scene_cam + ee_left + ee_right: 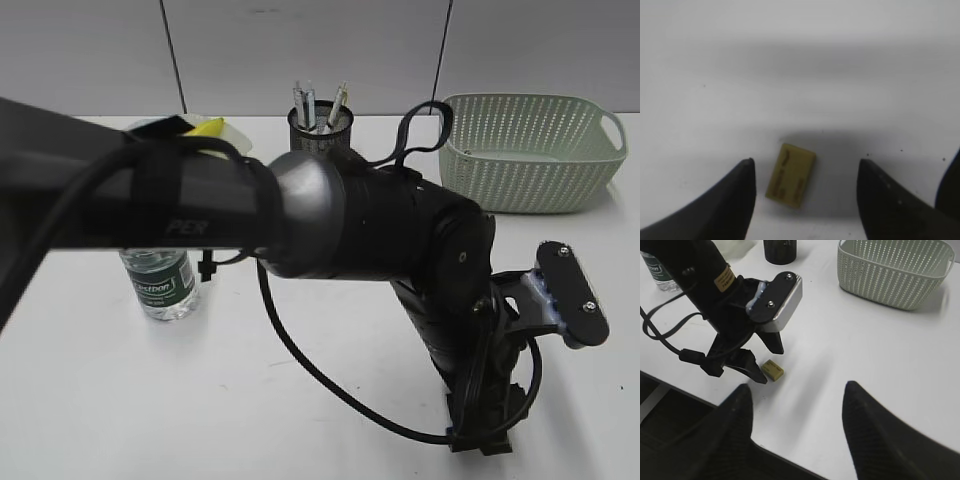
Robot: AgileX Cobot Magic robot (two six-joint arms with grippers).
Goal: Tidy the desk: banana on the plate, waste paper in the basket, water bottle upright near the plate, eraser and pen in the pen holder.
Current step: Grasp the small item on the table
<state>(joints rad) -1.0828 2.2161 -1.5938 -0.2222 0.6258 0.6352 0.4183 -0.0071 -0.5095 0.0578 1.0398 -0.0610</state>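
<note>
Inside the pen holder [321, 128] stand pens [305, 105]; both hands gape, holding nothing.

Exterior view: pen holder [321, 128] stands at the back centre of the table [100, 400], pens inside. Basket [532, 150] sits to its right, at the back right. Plate [232, 135] lies back left, with the banana [207, 127] on it, both largely hidden behind the left arm [200, 200]. Water bottle [160, 280] stands upright in front of the plate, left side. Eraser [790, 175] lies flat on the table near the front edge, between the fingers of the left gripper [805, 192], touching neither.
</note>
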